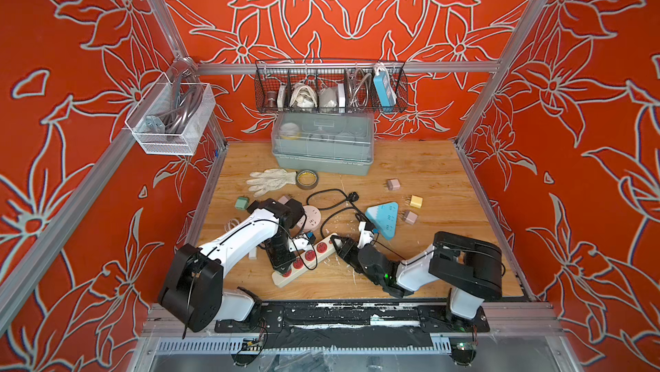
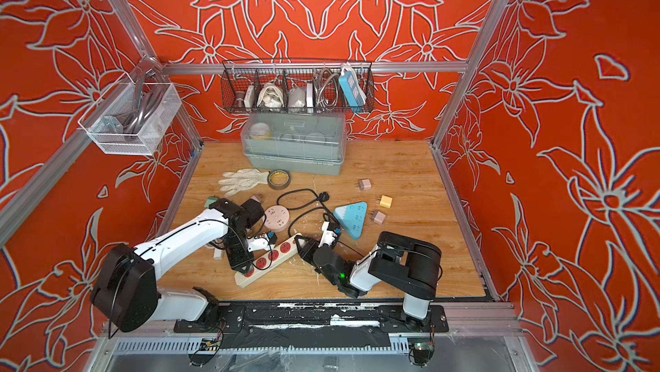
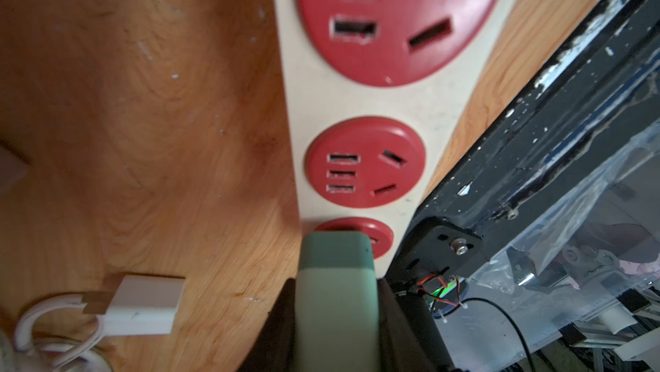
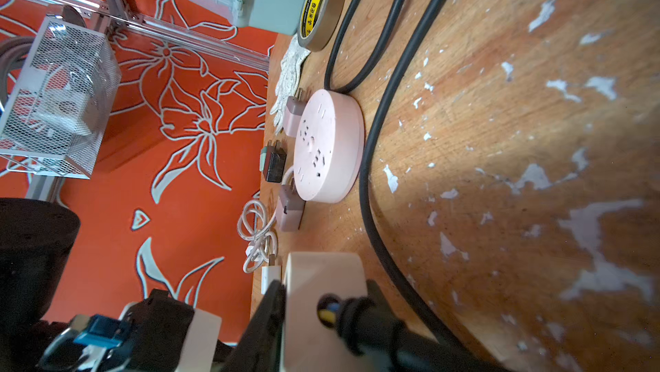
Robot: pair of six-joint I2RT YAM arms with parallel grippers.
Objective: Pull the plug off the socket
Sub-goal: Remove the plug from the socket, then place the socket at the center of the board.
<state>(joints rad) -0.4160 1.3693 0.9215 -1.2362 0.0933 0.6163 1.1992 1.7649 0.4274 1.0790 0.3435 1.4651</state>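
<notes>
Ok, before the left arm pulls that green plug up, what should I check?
1. Left claw shut on the green plug: ok.
2. Right claw clamping the power strip at its cord end: ok.
3. Prongs seated in the end socket: cannot tell, the plug body hides them.
4. Neighbouring red sockets empty: ok.
5. White USB cable apart from the plug: ok.
</notes>
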